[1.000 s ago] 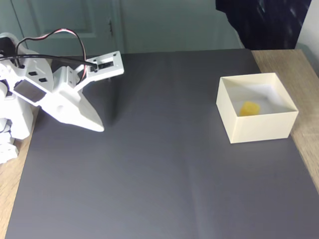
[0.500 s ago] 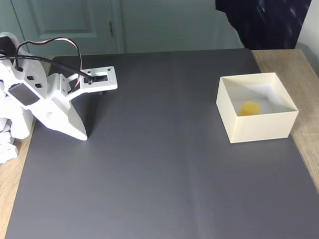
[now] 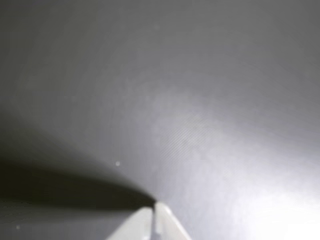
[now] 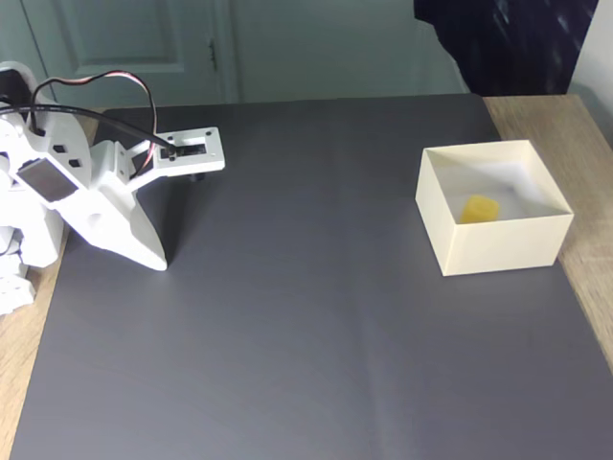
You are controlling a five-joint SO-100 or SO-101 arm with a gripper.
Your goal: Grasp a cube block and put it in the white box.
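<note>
Cube point(image 4: 480, 208), small, bright yellow and soft-edged, sits on the pale floor of the thin-walled cream box point(image 4: 498, 244), so the drop looks done. Well apart, at the left of the fixed view, the white plastic hand point(image 4: 156, 259) rests tip-down on the matte dark grey mat point(image 4: 316, 316) covering the wooden table point(image 4: 586, 278), probably parked. Its fingers are pressed together, holding nothing.
</note>
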